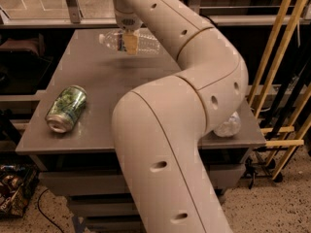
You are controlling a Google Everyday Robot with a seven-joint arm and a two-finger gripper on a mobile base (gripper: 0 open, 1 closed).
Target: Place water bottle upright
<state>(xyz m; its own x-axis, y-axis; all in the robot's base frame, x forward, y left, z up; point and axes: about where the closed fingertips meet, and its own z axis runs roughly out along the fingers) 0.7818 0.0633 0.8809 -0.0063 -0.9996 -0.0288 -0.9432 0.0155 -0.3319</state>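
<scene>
The water bottle is a clear ribbed plastic bottle, lying horizontal with its white cap pointing left. It is at the far side of the grey table, held a little above the top, with a shadow under it. My gripper comes down from above and is shut around the bottle's middle, with one tan finger across the front of the bottle. The label band shows just left of the finger.
A green drink can lies on its side near the table's front left. Another clear bottle lies at the right edge, mostly hidden by my arm. Wooden poles lean at the right.
</scene>
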